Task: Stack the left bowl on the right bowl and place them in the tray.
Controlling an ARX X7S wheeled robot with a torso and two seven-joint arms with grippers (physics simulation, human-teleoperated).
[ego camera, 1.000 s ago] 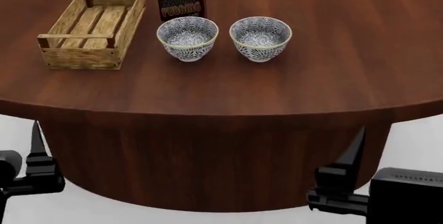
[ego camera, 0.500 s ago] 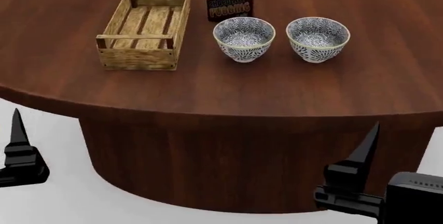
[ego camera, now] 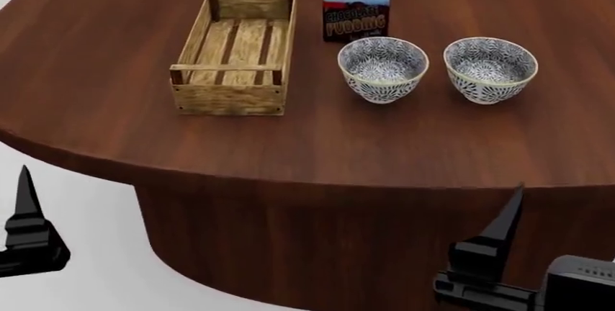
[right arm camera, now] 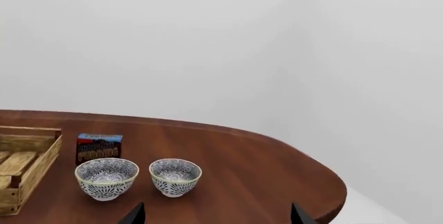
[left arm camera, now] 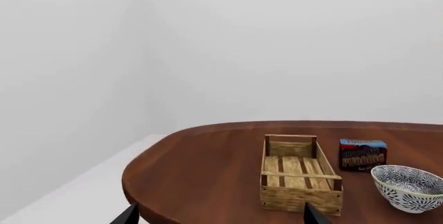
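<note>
Two grippers hang below and in front of the table's (ego camera: 288, 152) near edge, neither touching anything. The left gripper (ego camera: 27, 228) shows in the head view as a single dark fingertip pointing up beside the table's rounded rim; its wrist view catches both finger tips at the frame's edge, set well apart, so it reads as spread wide and holding nothing. The right gripper (ego camera: 490, 253) likewise shows one tip in the head view, under the rim and roughly below the right bowl (ego camera: 490, 68); its wrist view shows two tips far apart, so it too stands wide and empty. Held low like this, both arms keep clear of the tabletop, which suits a start position: I judge no reach has begun.

Taking the left bowl (ego camera: 382, 68) as the landmark: the right bowl stands just beside it on the robot's right, apart, both upright and open side up, a fit arrangement for nesting one into the other. The chocolate pudding box (ego camera: 356, 14) stands close behind the left bowl, farther from the robot, and would crowd a grasp from the far side. The tray (ego camera: 233, 98) lies to the left bowl's left, near but apart, long axis running away from the robot, with nothing in it.
</note>
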